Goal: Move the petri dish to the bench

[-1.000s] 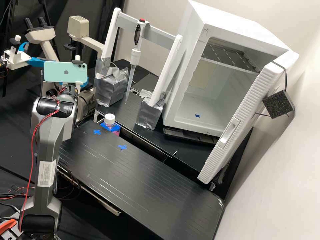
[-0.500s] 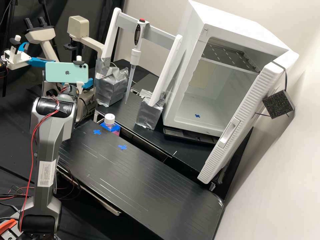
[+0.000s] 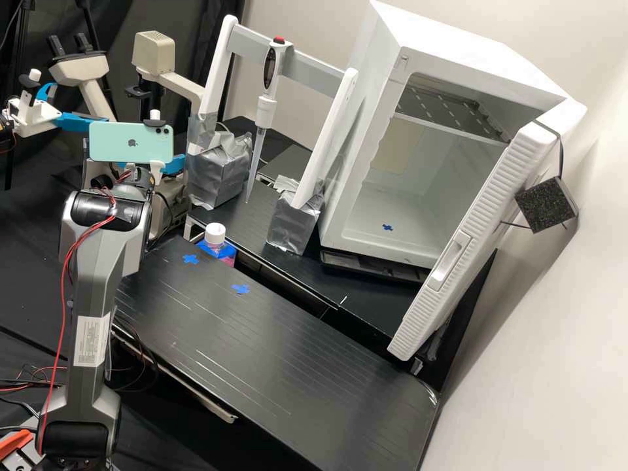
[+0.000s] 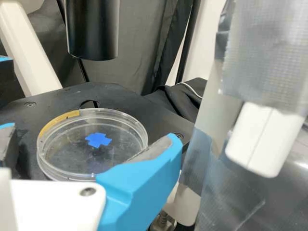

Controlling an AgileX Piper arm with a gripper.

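Just shifted slightly sideways, then settled, with jaws wide apart around the dish (image 4: 67, 150) on the stage (image 4: 156, 121), gripping nothing; probably aligned for closing. Must grip before lifting towards the counter (image 3: 281, 356).

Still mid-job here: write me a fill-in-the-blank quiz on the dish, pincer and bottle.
The petri dish rests on a stage coloured ____.
The tape cross seen through the dish is ____.
Around the dish, the pincer stands ____, not shut.
The bottle has a ____ cap.

black; blue; open; white
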